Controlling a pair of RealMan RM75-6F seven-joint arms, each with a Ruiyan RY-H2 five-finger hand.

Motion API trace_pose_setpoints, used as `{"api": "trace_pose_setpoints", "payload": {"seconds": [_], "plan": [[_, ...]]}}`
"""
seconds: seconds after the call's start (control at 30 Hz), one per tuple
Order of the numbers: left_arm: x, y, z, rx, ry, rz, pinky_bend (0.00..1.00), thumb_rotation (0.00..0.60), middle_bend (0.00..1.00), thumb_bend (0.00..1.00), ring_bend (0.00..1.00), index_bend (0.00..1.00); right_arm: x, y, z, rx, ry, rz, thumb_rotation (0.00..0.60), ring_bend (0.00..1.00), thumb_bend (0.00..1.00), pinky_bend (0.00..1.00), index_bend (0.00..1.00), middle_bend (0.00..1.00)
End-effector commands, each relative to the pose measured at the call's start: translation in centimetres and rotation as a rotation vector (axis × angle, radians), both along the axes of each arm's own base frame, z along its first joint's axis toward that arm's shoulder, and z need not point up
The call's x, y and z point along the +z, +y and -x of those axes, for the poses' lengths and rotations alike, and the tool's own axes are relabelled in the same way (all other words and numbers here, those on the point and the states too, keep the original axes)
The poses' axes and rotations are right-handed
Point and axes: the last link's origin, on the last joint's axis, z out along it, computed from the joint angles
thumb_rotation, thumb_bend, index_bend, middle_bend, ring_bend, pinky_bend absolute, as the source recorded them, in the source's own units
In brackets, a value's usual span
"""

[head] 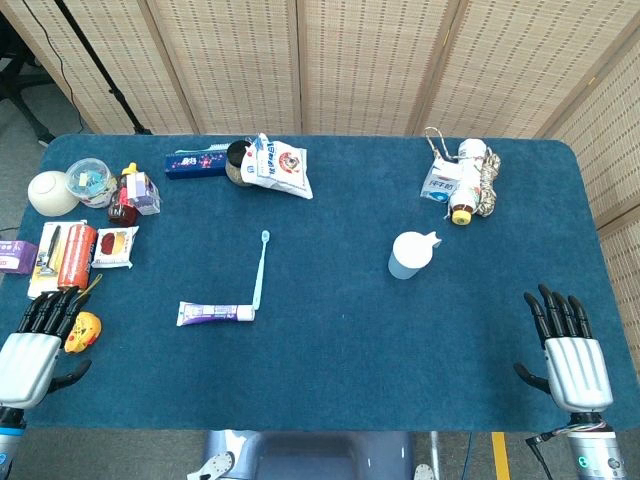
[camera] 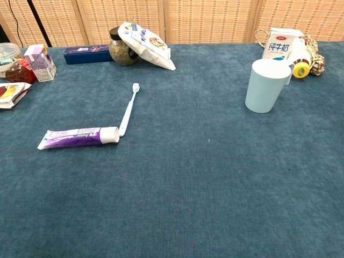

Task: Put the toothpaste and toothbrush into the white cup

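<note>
Both hands empty, fingers spread, palms down at the near table edge: left hand (head: 35,345), right hand (head: 570,350). Toothpaste (head: 215,313) lies flat, its cap touching the toothbrush (head: 259,270) handle end. Cup (head: 408,254) upright, well apart to the right, likely right hand's side.

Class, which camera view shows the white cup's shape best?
The chest view: it shows the white cup from the side, upright, with its open rim. The head view looks down on the cup, so it shows smaller and mostly from above.
</note>
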Motion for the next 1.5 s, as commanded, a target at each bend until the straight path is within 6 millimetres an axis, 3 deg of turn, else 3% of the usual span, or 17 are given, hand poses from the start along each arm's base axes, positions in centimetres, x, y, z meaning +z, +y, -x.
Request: {"api": "trace_pose_setpoints", "payload": {"seconds": [0.03, 0.4, 0.67, 0.83, 0.97, 1.17, 1.5], "plan": [[0.0, 0.0, 0.0, -0.001, 0.005, -0.005, 0.00, 0.600, 0.00, 0.19, 0.00, 0.00, 0.0, 0.0, 0.0, 0.003, 0.006, -0.007, 0.600, 0.00, 0.00, 0.00, 0.00, 0.00], [0.4, -0.4, 0.2, 0.004, 0.010, -0.005, 0.00, 0.600, 0.00, 0.19, 0.00, 0.00, -0.3, -1.3, -0.2, 0.054, -0.049, -0.055, 0.600, 0.00, 0.00, 0.00, 0.00, 0.00], [1.0, -0.5, 0.1, -0.002, -0.016, -0.033, 0.00, 0.600, 0.00, 0.19, 0.00, 0.00, -0.7, -7.9, -1.6, 0.182, -0.139, -0.132, 0.600, 0.00, 0.00, 0.00, 0.00, 0.00], [1.1, -0.4, 0.2, 0.007, -0.020, -0.041, 0.00, 0.600, 0.00, 0.19, 0.00, 0.00, -1.3, -10.4, -2.8, 0.209, -0.167, -0.182, 0.600, 0.00, 0.00, 0.00, 0.00, 0.00], [0.8, 0.1, 0.2, 0.021, -0.010, -0.034, 0.00, 0.600, 0.00, 0.19, 0.00, 0.00, -4.0, -15.2, -4.6, 0.200, -0.223, -0.315, 0.600, 0.00, 0.00, 0.00, 0.00, 0.00], [0.5, 0.6, 0.2, 0.040, 0.004, -0.024, 0.00, 0.600, 0.00, 0.19, 0.00, 0.00, -6.3, -19.6, -5.0, 0.149, -0.257, -0.379, 0.600, 0.00, 0.00, 0.00, 0.00, 0.00], [0.4, 1.3, 0.4, 0.066, 0.011, -0.023, 0.00, 0.600, 0.00, 0.19, 0.00, 0.00, -7.4, -23.4, -5.7, 0.086, -0.250, -0.413, 0.600, 0.00, 0.00, 0.00, 0.00, 0.00]]}}
